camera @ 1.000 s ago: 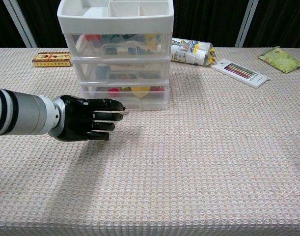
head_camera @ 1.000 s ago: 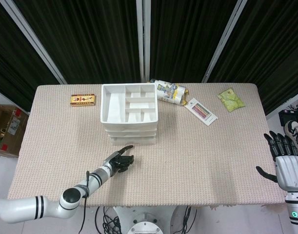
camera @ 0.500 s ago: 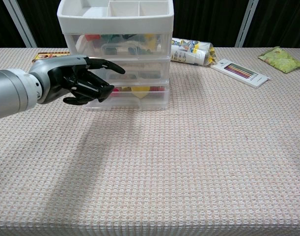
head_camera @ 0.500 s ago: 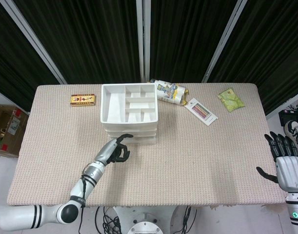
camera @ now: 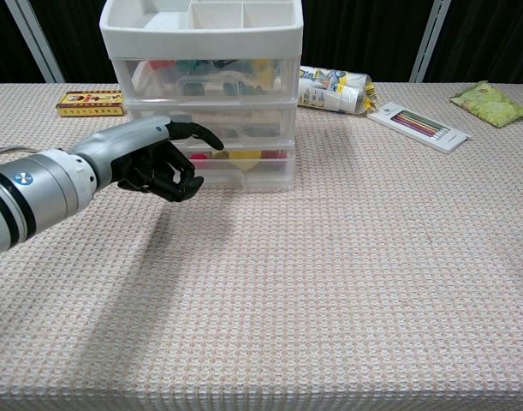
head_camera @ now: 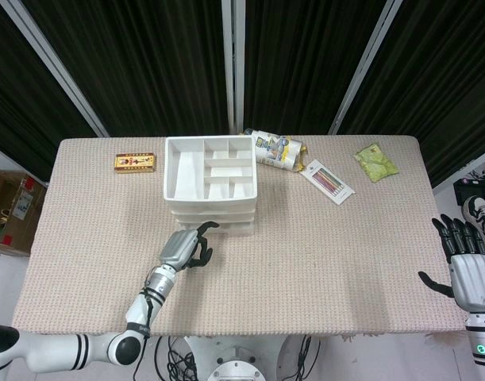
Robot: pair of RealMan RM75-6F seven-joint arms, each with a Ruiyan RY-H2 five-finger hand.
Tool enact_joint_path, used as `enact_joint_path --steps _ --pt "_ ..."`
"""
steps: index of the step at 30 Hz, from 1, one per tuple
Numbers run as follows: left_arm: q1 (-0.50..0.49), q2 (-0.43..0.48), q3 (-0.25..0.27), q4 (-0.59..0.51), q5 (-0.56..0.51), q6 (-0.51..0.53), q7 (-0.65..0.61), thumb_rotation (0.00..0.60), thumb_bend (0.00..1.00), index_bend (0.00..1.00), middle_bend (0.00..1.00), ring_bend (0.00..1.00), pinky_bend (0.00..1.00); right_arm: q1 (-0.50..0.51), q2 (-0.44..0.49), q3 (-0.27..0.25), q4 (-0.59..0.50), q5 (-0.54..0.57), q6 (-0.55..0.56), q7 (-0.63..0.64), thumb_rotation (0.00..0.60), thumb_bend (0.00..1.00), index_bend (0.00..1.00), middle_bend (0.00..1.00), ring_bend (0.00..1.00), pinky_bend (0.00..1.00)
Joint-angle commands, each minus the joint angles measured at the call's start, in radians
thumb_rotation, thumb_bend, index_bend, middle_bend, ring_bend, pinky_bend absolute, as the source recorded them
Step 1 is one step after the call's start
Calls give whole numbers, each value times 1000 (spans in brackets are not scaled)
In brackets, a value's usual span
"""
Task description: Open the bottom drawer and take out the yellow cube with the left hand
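The bottom drawer [camera: 235, 167] of the white plastic drawer box [camera: 205, 90] is not open yet, and the left hand [camera: 154, 158], fingers curled and holding nothing, is just in front of it.

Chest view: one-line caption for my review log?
Left robot hand, fingers curled, reaches toward the closed bottom drawer of the clear drawer unit; yellow cube inside.

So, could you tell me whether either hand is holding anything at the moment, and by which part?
Nothing is held. The left hand hovers with curled fingers in front of the drawers; the right hand is open at the table's edge.
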Motion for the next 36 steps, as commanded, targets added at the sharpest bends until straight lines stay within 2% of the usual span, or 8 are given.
enact_joint_path --steps 1,11,18,23,26,36 --pt "-3 -11 2 24 0 -3 19 600 483 206 733 866 1000 0 1 1 -2 1 -1 -2 600 61 0 45 0 0" --pt "-16 -15 28 56 -19 -33 116 600 482 243 736 866 1000 -1 0 1 -2 5 0 0 600 60 0 49 0 0" --pt "-3 36 38 -49 -6 -54 102 600 482 318 744 866 1000 -3 -1 -2 0 6 -2 4 600 60 0 51 0 0" --pt "1 83 63 -124 -7 -74 118 600 482 320 744 866 1000 -4 0 -3 0 4 -2 5 600 60 0 51 0 0" --pt "-2 122 74 -174 -33 -122 100 600 482 319 744 865 1000 -6 2 -2 -1 3 2 7 600 61 0 51 0 0" --pt "-21 185 112 -237 -30 -174 109 600 481 318 740 862 1000 -7 1 -4 -4 1 3 3 600 61 0 54 0 0"
